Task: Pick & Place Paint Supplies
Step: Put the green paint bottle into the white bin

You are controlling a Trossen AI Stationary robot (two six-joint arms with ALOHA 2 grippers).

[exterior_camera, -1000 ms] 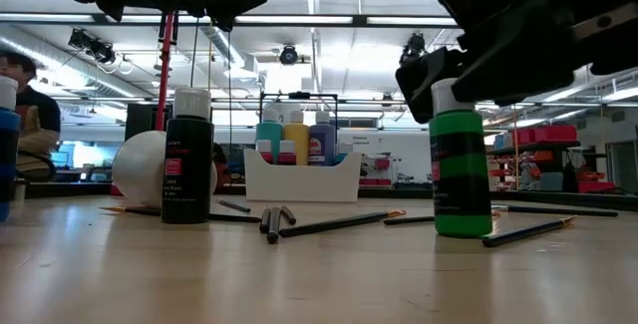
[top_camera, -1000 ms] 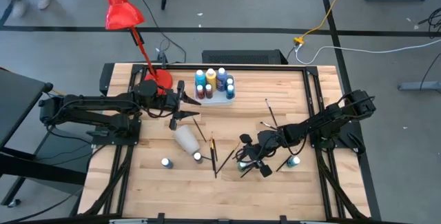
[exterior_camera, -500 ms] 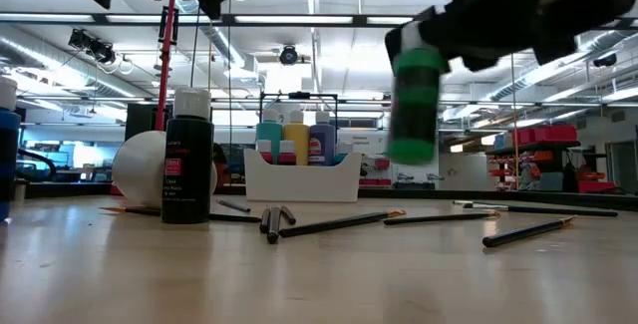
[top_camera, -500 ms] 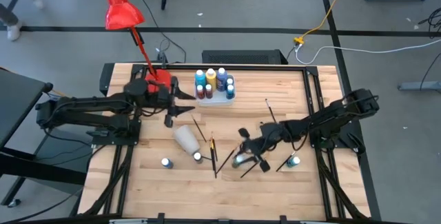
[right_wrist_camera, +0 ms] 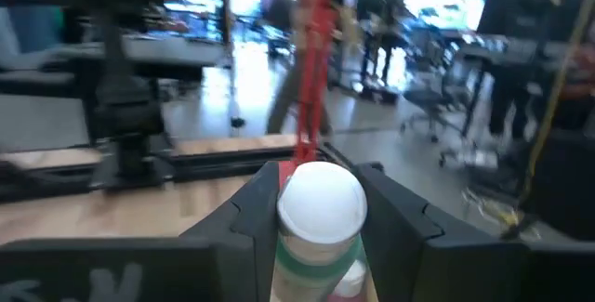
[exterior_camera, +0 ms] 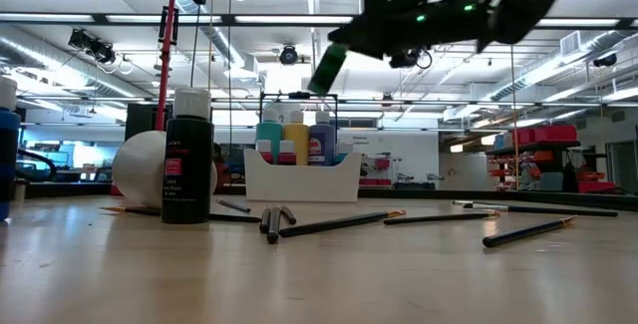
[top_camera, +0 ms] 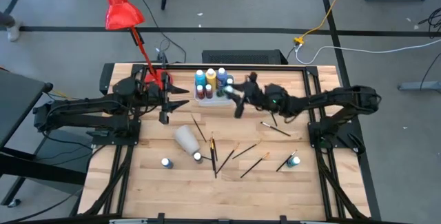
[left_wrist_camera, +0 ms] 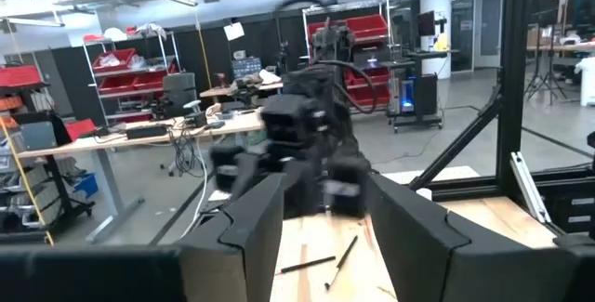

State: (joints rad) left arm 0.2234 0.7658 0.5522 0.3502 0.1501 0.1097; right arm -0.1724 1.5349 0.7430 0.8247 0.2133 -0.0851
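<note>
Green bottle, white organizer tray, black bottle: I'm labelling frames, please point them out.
green bottle [right_wrist_camera: 319, 211]: right wrist view, white cap.
white organizer tray [exterior_camera: 302, 177]: low view, front wall.
black bottle [exterior_camera: 187, 169]: low view, label.

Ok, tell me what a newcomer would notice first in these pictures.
First, the right gripper, in the air beside the white caddy of paint bottles at the table's far edge, its jaws shut on a white-capped green paint bottle. Next, the bright red desk lamp leaning out past the far-left corner. Then the thin dark paintbrushes scattered over the wooden table, with the left gripper waiting open by the lamp's base.
</note>
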